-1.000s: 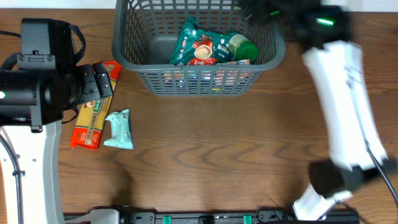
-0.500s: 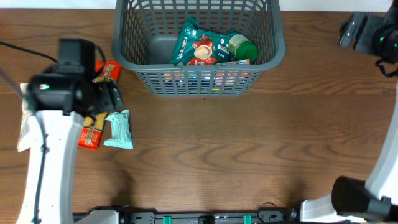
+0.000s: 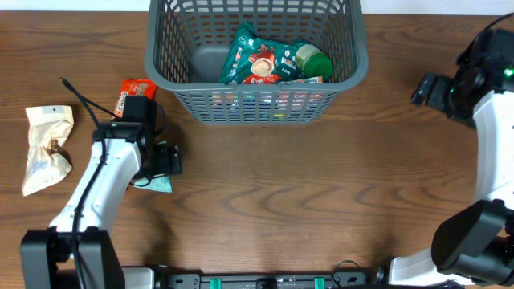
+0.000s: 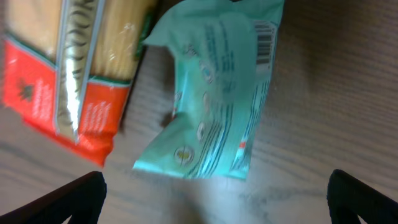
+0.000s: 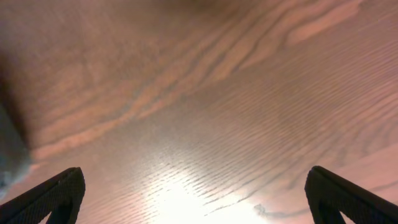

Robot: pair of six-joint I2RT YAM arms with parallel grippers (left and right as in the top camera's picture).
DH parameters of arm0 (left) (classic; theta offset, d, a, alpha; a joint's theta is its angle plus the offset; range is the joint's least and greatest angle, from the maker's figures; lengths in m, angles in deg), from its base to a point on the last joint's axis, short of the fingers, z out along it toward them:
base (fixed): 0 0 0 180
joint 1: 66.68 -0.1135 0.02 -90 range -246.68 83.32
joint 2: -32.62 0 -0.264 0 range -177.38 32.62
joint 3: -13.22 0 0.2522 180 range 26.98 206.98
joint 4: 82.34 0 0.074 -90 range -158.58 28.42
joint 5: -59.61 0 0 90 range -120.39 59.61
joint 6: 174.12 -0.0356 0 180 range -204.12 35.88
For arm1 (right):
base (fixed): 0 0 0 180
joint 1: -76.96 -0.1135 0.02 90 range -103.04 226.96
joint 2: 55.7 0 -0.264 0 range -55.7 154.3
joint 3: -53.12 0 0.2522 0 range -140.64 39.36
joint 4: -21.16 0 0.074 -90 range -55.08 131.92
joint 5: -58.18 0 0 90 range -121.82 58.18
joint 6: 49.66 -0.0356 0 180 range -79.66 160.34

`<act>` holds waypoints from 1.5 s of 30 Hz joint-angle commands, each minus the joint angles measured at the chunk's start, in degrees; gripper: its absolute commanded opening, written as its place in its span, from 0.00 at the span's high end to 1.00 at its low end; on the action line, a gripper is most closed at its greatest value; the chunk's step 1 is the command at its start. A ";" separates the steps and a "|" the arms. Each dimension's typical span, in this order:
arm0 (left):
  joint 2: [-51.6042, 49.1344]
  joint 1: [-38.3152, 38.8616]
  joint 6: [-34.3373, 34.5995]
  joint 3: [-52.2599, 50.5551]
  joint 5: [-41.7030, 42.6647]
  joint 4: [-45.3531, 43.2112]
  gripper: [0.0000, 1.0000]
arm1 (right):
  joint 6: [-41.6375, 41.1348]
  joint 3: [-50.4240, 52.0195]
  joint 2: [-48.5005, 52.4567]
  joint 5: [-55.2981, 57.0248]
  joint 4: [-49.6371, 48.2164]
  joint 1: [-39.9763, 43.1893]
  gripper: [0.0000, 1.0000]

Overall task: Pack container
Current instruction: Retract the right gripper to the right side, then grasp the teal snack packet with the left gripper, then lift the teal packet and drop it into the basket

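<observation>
Overhead and wrist views of a wooden table (image 3: 305, 201) during packing. The container (image 3: 257, 106), a dark grey slatted basket, stands at the far edge of the table, at centre, and several groceries already lie in its right half, among them a green packet (image 3: 253, 56) and a green-capped bottle (image 3: 312, 61). Three items are left outside it, all to its left: a red pasta package (image 4: 68, 68), a beige pouch (image 3: 44, 148) well apart near the table's left edge, and a teal packet (image 4: 217, 93) just beside the pasta. The left gripper (image 4: 217, 193) is held directly over the teal packet, its jaws spread wide and nothing grasped. In the left wrist view the packet's long axis runs roughly up the frame, across the line joining the two fingertips, so closing would be judged to pinch its narrow width. The container lies beyond and to the right of this gripper. The right gripper (image 5: 199, 199) is seen over bare wood, right of the container, wide open and empty. The left arm is plainly the nearer to the remaining items.
</observation>
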 commanded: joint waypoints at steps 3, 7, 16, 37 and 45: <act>-3.69 -0.24 -2.03 -0.09 0.33 -3.65 0.01 | -0.33 5.25 0.07 -1.31 -3.34 -0.15 0.01; -7.10 -0.24 -1.99 -0.09 0.35 -7.87 0.01 | 0.09 6.67 0.04 -1.31 -3.85 -0.15 0.01; -13.38 -0.24 -1.97 -0.11 0.33 -11.39 0.01 | 0.09 6.67 0.04 -1.31 -3.76 -0.15 0.01; -2.19 -0.24 -0.26 4.57 11.74 -4.76 0.94 | 0.15 6.67 0.04 -1.31 -3.45 -0.15 0.01; 13.46 -0.24 0.90 19.26 11.91 -2.10 0.94 | 0.50 6.67 0.04 -1.31 -3.19 -0.15 0.01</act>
